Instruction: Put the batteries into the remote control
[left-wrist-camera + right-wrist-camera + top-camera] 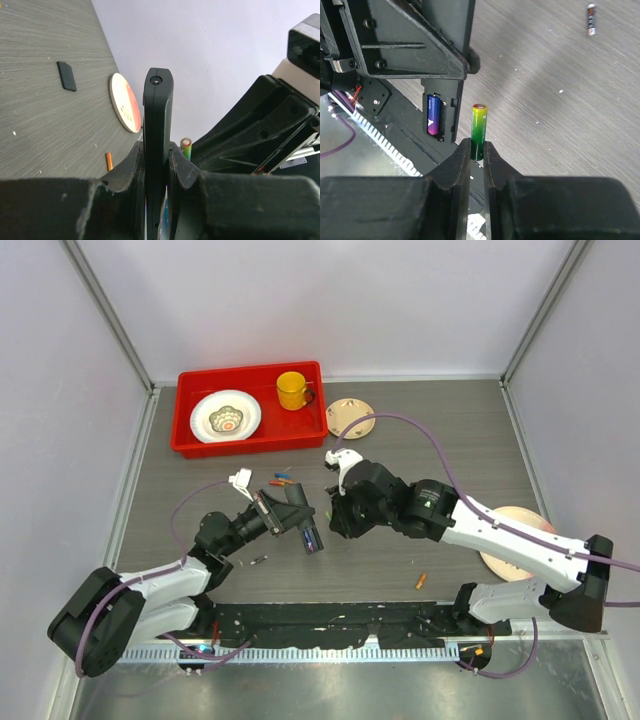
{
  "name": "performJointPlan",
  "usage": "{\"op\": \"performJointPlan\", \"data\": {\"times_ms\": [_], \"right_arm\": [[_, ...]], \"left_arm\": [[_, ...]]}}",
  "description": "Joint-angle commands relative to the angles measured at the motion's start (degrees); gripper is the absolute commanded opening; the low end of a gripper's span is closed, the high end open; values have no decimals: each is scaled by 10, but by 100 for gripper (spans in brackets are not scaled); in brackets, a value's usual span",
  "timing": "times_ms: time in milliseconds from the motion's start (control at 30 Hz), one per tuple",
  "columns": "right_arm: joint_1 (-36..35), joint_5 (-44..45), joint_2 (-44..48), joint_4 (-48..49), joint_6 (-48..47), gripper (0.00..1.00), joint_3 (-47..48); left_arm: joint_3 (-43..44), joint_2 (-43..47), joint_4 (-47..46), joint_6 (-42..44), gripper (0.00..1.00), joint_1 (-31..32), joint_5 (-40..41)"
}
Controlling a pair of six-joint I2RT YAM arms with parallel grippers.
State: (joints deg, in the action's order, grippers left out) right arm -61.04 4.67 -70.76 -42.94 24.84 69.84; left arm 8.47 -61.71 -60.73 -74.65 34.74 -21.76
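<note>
Red tray with yellow mug sits behind loose batteries.

One remote and one back cover. Two grippers: the left gripper and the right gripper.

At least six batteries:
- one purple battery in the remote
- one green battery between the right gripper's fingers
- one dark battery toward the near edge
- one orange battery toward the near edge
- a small cluster toward the far edge, two or three cells, too small to count surely

One red tray and one yellow mug.

Three plates:
- one white plate in the tray
- one tan plate at the far edge
- one pale plate at the right edge
</note>
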Motion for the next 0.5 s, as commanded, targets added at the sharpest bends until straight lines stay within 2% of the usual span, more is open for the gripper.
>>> {"op": "performJointPlan", "data": {"times_ms": [0,67,467], "right_arm": [[-14,-39,-19,15,18,1,42],[-20,-68,-35,9,22,1,56],[-42,-79,-75,-9,71,1,64]], "left_arm": [[15,-1,-71,-16,0,-3,-8],[17,1,-62,-16,0,-3,0],[9,43,-14,2,0,-3,61]]}}
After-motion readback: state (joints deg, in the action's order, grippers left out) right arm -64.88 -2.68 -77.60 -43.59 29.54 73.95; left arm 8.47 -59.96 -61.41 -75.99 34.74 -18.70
